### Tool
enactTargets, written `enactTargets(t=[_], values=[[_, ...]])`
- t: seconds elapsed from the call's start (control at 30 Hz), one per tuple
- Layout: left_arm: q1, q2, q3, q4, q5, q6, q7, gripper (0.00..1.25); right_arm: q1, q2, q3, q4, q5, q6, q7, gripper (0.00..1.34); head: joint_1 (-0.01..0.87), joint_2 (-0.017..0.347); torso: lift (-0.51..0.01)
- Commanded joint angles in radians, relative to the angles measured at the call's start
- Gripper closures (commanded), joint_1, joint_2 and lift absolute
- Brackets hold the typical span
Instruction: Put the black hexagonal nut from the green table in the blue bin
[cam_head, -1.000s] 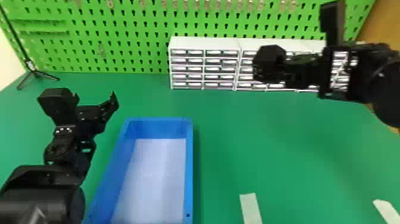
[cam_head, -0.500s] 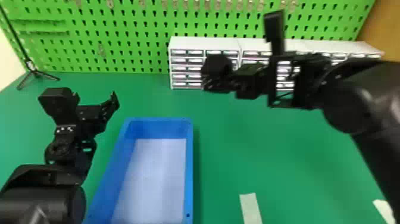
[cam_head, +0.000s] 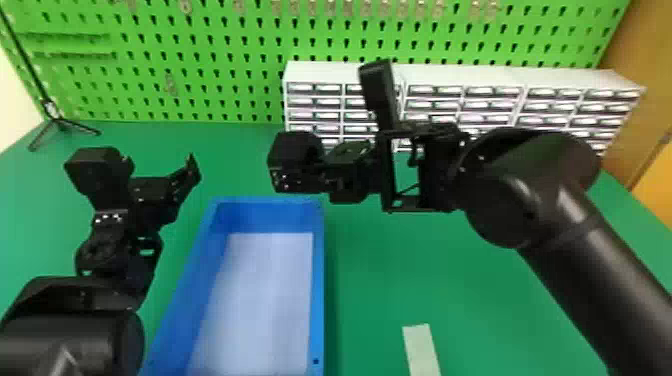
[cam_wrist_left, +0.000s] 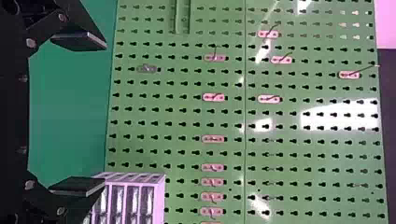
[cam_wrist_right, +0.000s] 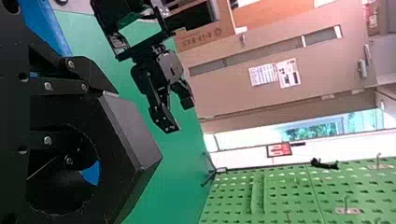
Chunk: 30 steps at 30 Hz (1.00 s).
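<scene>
Black on black, head view: gripping the hexagonal nut (cam_head: 296, 157) in right jaws (cam_head: 322, 172) near the far end of the blue bin (cam_head: 318, 280), blocking some white drawers (cam_head: 312, 72); holding left jaws (cam_head: 190, 172) beside it; left wrist view: gaping wide before green pegboard (cam_wrist_left: 177, 110); right wrist view: pinching the nut.

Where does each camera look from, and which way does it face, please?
Head view: on the head, facing forward and down at the blue bin; both arms show.
Left wrist view: on the left wrist, facing the pegboard; the left gripper shows.
Right wrist view: on the right wrist, looking past the black hexagonal nut in the right gripper toward the left arm and pegboard.
Both wrist views share the pegboard.
</scene>
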Motion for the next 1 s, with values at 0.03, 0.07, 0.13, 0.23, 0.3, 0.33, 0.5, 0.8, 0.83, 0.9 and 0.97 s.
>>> enactTargets(t=[0.03, 0.07, 0.13, 0.23, 0.3, 0.33, 0.5, 0.8, 0.83, 0.9, 0.97], values=[[0.002, 0.0, 0.0, 0.0, 0.002, 0.004, 0.0, 0.24, -0.043, -0.006, 0.095, 0.03, 0.057, -0.004, 0.0, 1.01, 0.686, 0.028, -0.096], [0.002, 0.0, 0.0, 0.0, 0.002, 0.004, 0.0, 0.24, -0.048, -0.009, 0.109, 0.034, 0.058, -0.004, 0.0, 1.01, 0.686, 0.028, -0.096], [0.004, 0.0, 0.003, 0.0, 0.002, 0.004, 0.0, 0.24, -0.052, -0.018, 0.14, 0.045, 0.06, -0.005, 0.0, 1.01, 0.686, 0.028, -0.096], [0.009, 0.0, 0.008, 0.0, 0.005, 0.004, 0.0, 0.24, -0.058, -0.027, 0.183, 0.056, 0.061, -0.007, -0.003, 1.01, 0.686, 0.028, -0.096], [0.012, 0.0, 0.009, -0.002, 0.006, 0.004, 0.0, 0.24, -0.063, -0.035, 0.21, 0.059, 0.061, -0.007, -0.014, 1.01, 0.686, 0.028, -0.096], [0.012, 0.0, 0.011, -0.002, 0.008, 0.004, 0.0, 0.24, -0.064, -0.037, 0.221, 0.06, 0.061, -0.007, -0.017, 1.01, 0.686, 0.028, -0.096], [0.01, 0.0, 0.011, -0.002, 0.008, 0.007, 0.0, 0.24, -0.087, -0.047, 0.298, 0.077, 0.042, -0.013, -0.032, 1.01, 0.686, 0.028, -0.096], [0.01, 0.0, 0.009, -0.002, 0.008, 0.012, 0.0, 0.24, -0.153, -0.067, 0.413, 0.088, 0.02, -0.025, -0.057, 1.01, 0.686, 0.028, -0.096], [0.01, 0.002, 0.009, -0.002, 0.008, 0.012, 0.0, 0.24, -0.161, -0.07, 0.422, 0.086, 0.019, -0.025, -0.058, 1.01, 0.686, 0.028, -0.096], [0.012, 0.002, 0.011, -0.003, 0.008, 0.012, 0.0, 0.24, -0.176, -0.077, 0.443, 0.088, 0.015, -0.025, -0.064, 1.01, 0.686, 0.028, -0.096], [0.012, 0.002, 0.011, -0.002, 0.008, 0.012, 0.0, 0.24, -0.189, -0.08, 0.46, 0.088, 0.015, -0.024, -0.066, 1.01, 0.686, 0.028, -0.096]])
